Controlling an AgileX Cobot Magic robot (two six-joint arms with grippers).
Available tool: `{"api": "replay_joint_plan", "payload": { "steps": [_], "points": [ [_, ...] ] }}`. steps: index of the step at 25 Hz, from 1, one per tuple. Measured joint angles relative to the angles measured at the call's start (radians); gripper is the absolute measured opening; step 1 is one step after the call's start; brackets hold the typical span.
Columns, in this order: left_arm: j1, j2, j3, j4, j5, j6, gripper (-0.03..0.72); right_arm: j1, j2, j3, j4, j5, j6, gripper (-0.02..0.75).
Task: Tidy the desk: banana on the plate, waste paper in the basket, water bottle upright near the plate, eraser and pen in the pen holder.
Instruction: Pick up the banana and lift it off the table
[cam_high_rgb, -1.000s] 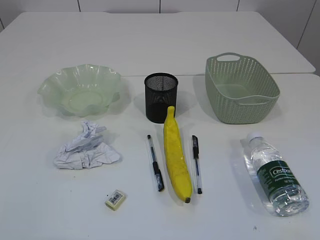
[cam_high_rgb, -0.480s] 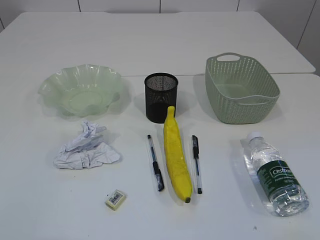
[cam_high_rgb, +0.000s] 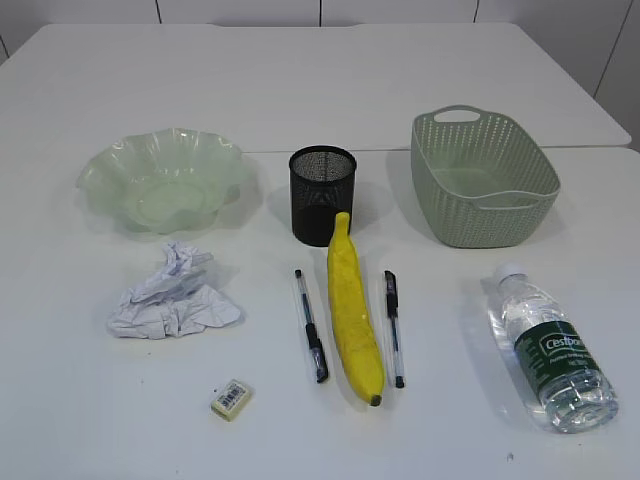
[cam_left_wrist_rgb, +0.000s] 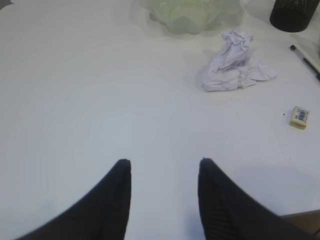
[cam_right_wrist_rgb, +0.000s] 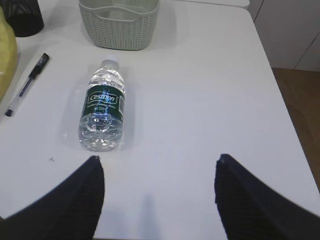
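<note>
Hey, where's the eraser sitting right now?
In the exterior view the eraser lies front-left on the table, below the crumpled paper and left of the nearer pen.

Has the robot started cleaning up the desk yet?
Nothing is tidied yet. The banana lies on the table, not on the plate. The paper ball is outside the basket. The bottle lies on its side. Both pens and the eraser are outside the pen holder. Both grippers are open and empty.
</note>
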Motion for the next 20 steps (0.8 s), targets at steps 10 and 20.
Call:
{"api": "replay_joint_plan", "payload": {
  "steps": [10,20],
  "points": [
    [0.0,0.0,0.0,0.0,0.0,0.0,0.296,0.0,0.0,-0.011,0.003,-0.025,0.04,0.515],
    [0.0,0.006,-0.025,-0.036,-0.083,0.0,0.29,0.0,0.335,-0.034,0.109,-0.437,0.072,0.515]
  ]
}}
